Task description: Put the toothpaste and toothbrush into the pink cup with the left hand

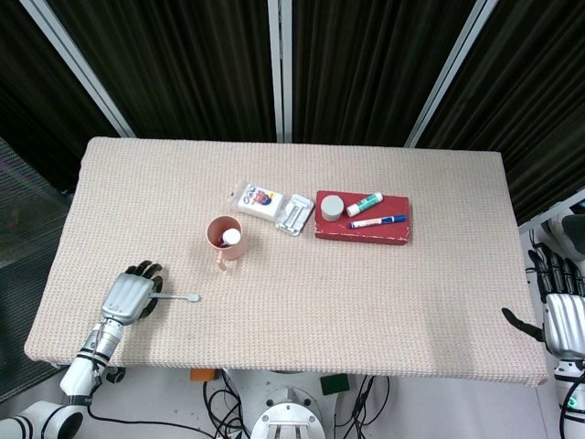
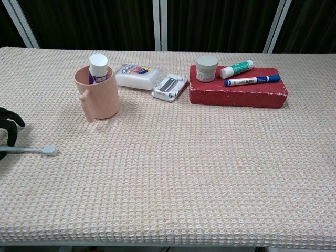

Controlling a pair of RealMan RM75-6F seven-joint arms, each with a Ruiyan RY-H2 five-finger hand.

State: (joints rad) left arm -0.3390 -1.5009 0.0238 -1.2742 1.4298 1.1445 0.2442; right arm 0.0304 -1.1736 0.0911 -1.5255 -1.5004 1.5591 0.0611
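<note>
Left hand point(image 1: 128, 294) clamped on toothbrush point(image 1: 179, 297) handle, low over counter point(image 1: 302, 302). Risk: thin handle twists, missing pink cup point(image 1: 225, 237); toothpaste point(image 1: 231, 237) crowds opening.

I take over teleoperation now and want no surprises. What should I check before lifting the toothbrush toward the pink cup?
1. Toothpaste in the pink cup: ok, standing upright inside.
2. Left hand on the toothbrush handle: cannot tell if the grip is firm; the head still lies on the table.
3. Cup upright: ok.
4. Room in the cup beside the toothpaste: ok, open space shows in the head view.
5. Right hand out of the way: ok, at the table's right edge.
</note>
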